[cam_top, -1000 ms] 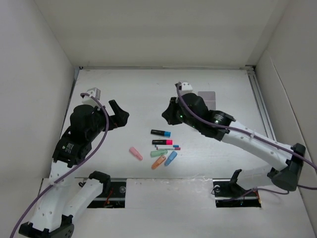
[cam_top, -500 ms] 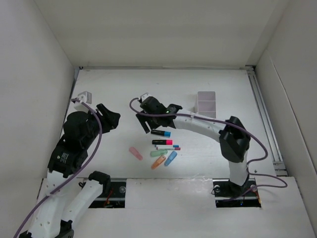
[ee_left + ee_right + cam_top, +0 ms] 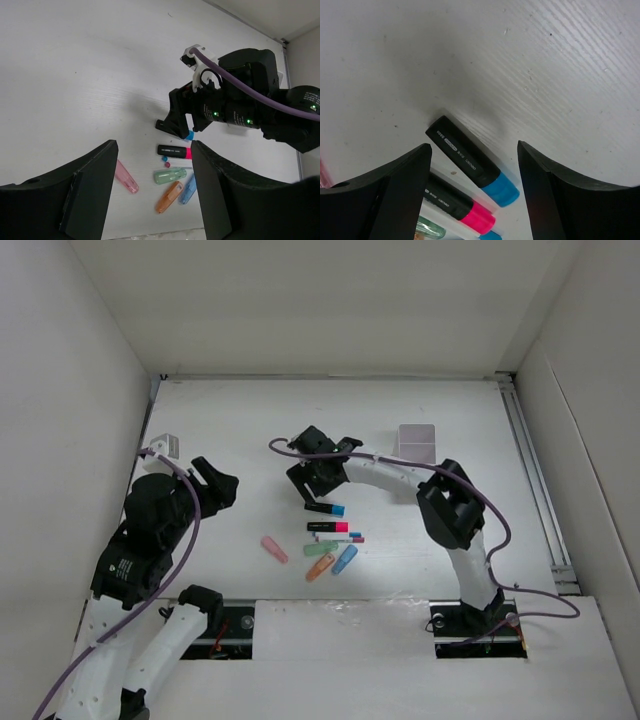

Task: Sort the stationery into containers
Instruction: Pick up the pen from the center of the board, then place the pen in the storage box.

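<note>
The bench (image 3: pixel 250 430) is one white surface, walled on three sides, and it carries every item listed below.

Two arms stand at its near edge. The left arm (image 3: pixel 150 540) reaches over the left part of the bench. Its end effector (image 3: pixel 217 478) has both fingers spread wide and grips nothing; it is well apart from the stationery. The right arm (image 3: pixel 455 510) folds back toward the middle. Its end effector (image 3: pixel 312 495) is also spread, one finger on each side of the blue-capped black marker (image 3: pixel 470 167), which lies flat on the bench between them; no contact with it shows.

One container is present – a white box (image 3: pixel 417 440), upright at the far right, well apart from the stationery.

Eight stationery items lie on the bench, near the middle, none in the box:
- two black markers: the blue-capped one, and just nearer a pink-capped one (image 3: pixel 328 527)
- four stubby markers, one each: pink (image 3: pixel 273 549), green (image 3: pixel 320 548), orange (image 3: pixel 320 567), blue (image 3: pixel 345 559)
- two thin pens (image 3: pixel 340 538), between the pink-capped marker and the green one
</note>
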### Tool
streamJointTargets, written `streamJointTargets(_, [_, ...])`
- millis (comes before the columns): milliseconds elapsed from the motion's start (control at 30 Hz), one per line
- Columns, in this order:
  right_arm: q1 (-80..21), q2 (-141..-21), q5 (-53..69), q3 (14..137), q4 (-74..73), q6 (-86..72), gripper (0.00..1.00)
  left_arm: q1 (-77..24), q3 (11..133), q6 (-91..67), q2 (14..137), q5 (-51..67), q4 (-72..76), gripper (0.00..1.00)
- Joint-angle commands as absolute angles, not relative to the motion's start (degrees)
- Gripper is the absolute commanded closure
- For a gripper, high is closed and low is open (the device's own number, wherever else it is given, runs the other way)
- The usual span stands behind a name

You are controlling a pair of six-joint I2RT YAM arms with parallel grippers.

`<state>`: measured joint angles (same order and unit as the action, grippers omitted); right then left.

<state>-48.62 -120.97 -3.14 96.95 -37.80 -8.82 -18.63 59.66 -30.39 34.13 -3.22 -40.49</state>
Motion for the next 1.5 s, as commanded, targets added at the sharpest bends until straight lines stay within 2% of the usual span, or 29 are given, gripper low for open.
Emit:
streamJointTargets(0, [-49.0,-122.0,0.7,99.1,-39.2,-7.7,0.25,-18.5,61.6,-29.4,34.6,-4.0,-40.8,0.43])
streamJointTargets(167, [-49.0,-124.6,1.3,101.2,-41.1,-7.2,0.25,-18.5,62.7,-28.9,35.2,-4.0,-41.4,0.41])
streamJointTargets(367, [-49.0,-127.3,0.5,103.4,-41.7,-7.2,0.37,-18.5,63.2,-28.3,35.7,-4.0,-41.9,0.41])
streamJointTargets(400, [-49.0,-127.3,-0.4,103.4,-41.7,-7.2,0.4,-18.5,63.2,-27.8,35.7,-4.0,-41.9,0.41])
streamJointTargets(533, [-49.0,-126.7,-6.6,102.6,-39.0,-9.5,0.74,-18.5,63.2,-27.8,36.2,-3.5,-41.9,0.41])
streamJointTargets(667, [-48.5,-123.5,-11.1,100.4,-34.0,-11.6,0.9,-18.5,62.5,-27.8,36.7,-2.4,-41.4,0.41])
streamJointTargets(767, [-46.7,-118.5,-14.4,100.4,-31.0,-14.3,0.97,-18.5,62.5,-27.2,36.7,-1.8,-40.8,0.41])
streamJointTargets(933, [-41.9,-109.6,-22.1,100.4,-25.3,-18.5,0.97,-18.5,61.4,-27.2,37.3,0.1,-38.9,0.41])
streamJointTargets(1167, [-29.4,-96.5,-37.3,90.7,-11.0,-26.8,0.95,-18.5,58.5,-28.4,37.3,5.0,-36.0,0.41])
streamJointTargets(1467, [-23.4,-96.9,-47.8,85.0,-4.0,-33.1,0.98,-18.5,58.5,-27.9,38.3,6.8,-34.5,0.41])
